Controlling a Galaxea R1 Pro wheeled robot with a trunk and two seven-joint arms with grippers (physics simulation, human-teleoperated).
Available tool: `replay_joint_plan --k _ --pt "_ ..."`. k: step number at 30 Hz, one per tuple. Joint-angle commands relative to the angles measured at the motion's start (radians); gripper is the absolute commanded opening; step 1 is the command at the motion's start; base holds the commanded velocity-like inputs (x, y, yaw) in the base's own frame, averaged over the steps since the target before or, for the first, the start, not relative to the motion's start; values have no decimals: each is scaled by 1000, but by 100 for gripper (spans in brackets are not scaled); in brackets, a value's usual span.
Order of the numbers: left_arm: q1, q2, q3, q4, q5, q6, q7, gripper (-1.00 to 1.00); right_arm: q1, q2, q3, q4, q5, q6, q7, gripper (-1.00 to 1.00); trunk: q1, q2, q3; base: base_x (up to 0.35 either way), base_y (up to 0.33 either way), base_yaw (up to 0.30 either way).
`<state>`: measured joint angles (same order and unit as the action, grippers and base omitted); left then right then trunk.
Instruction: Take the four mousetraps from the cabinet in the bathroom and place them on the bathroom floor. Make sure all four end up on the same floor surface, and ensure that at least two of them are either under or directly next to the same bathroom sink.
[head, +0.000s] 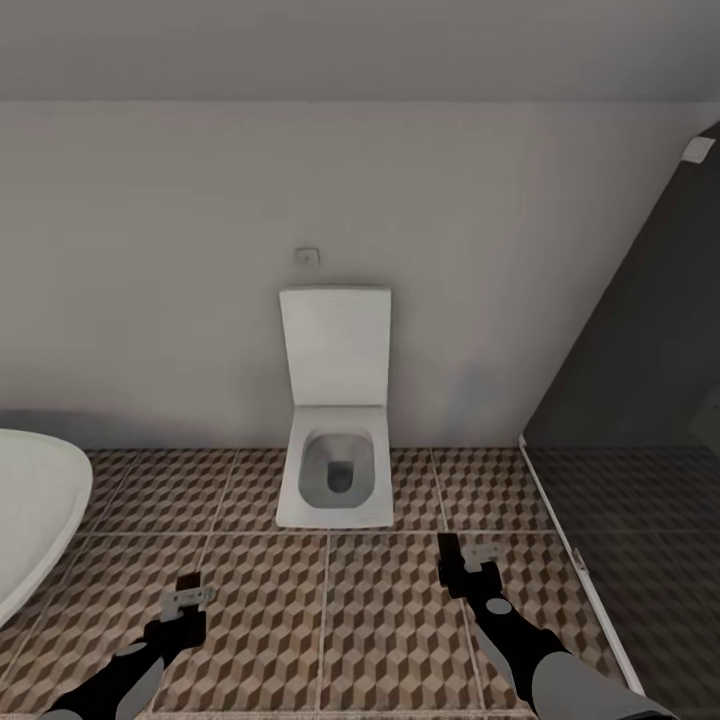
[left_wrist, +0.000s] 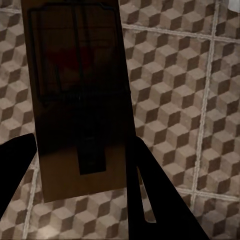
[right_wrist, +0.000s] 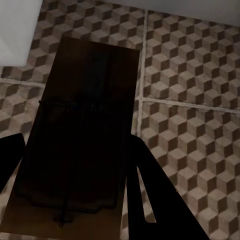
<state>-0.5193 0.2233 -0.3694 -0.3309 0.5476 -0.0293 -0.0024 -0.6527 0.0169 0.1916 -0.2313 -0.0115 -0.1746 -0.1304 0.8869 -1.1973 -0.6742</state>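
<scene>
I hold one mousetrap in each hand above the bathroom floor (head: 390, 620), which has a cube pattern. In the left wrist view a tan mousetrap (left_wrist: 80, 100) with a dark wire frame and a red spot sits between the fingers of my left gripper (left_wrist: 82, 145), which is shut on it. The right wrist view shows a shadowed mousetrap (right_wrist: 80, 140) clamped in my right gripper (right_wrist: 75, 140). From the head view, the left gripper (head: 187, 598) hangs low at the left and the right gripper (head: 462, 568) at the right of centre. The cabinet and the sink are out of view.
A square white toilet (head: 336, 440) stands against the pale wall straight ahead, between my two arms. The white tub's rim (head: 30, 510) curves in at the left. A dark glass panel (head: 640, 400) with a white floor rail closes off the right side.
</scene>
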Motion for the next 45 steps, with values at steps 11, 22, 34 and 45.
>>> replay_joint_plan --k 11,22,34,45 --pt "-1 0 -11 13 11 -33 -1 -100 -1 0 8 2 -2 -3 -8 -100 42 -78 -53 0 0 0" --pt "-1 1 -11 13 11 -34 -1 -100 -1 0 8 2 -2 -4 -9 -100 84 -155 -100 0 0 0" --pt "-1 0 -11 13 10 -34 -1 -100 -1 1 8 2 -2 -9 -10 -100 130 -239 -138 0 0 0" --pt "-1 0 -12 13 9 -34 -1 -100 1 23 9 3 2 -12 -6 -100 173 -316 -173 0 0 0"
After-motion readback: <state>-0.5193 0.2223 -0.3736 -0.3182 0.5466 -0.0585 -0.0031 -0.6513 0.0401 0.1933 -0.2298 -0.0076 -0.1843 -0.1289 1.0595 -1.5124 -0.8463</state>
